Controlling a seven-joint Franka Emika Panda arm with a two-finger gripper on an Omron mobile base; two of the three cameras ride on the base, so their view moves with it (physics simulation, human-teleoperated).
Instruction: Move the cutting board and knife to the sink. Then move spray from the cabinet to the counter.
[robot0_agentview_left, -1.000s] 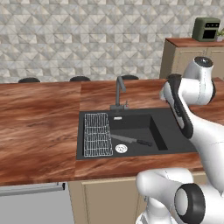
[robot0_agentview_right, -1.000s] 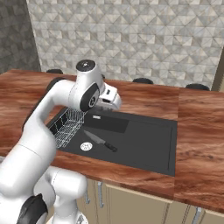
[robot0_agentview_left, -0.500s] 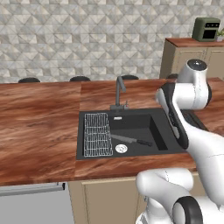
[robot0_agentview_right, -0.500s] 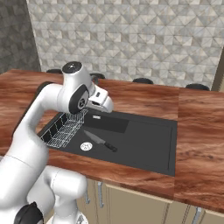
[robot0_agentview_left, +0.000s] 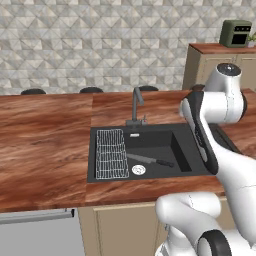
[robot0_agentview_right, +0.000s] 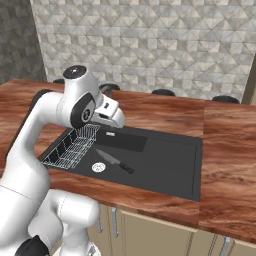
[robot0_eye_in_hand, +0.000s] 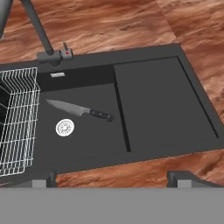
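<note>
One knife (robot0_eye_in_hand: 78, 109) lies flat on the floor of the sink (robot0_eye_in_hand: 166, 109), just beside the drain (robot0_eye_in_hand: 64, 127), blade pointing toward the wire rack (robot0_eye_in_hand: 17, 118), which looks bare. The gripper (robot0_eye_in_hand: 111, 178) hangs over the basin, fingers spread wide, holding nothing. A dark slab (robot0_agentview_right: 122, 140) at the back might be the cutting board; I cannot tell. Swinging off toward the cabinet, the arm could clip the faucet (robot0_eye_in_hand: 37, 30) — it stands close, and the elbow is bulky.
</note>
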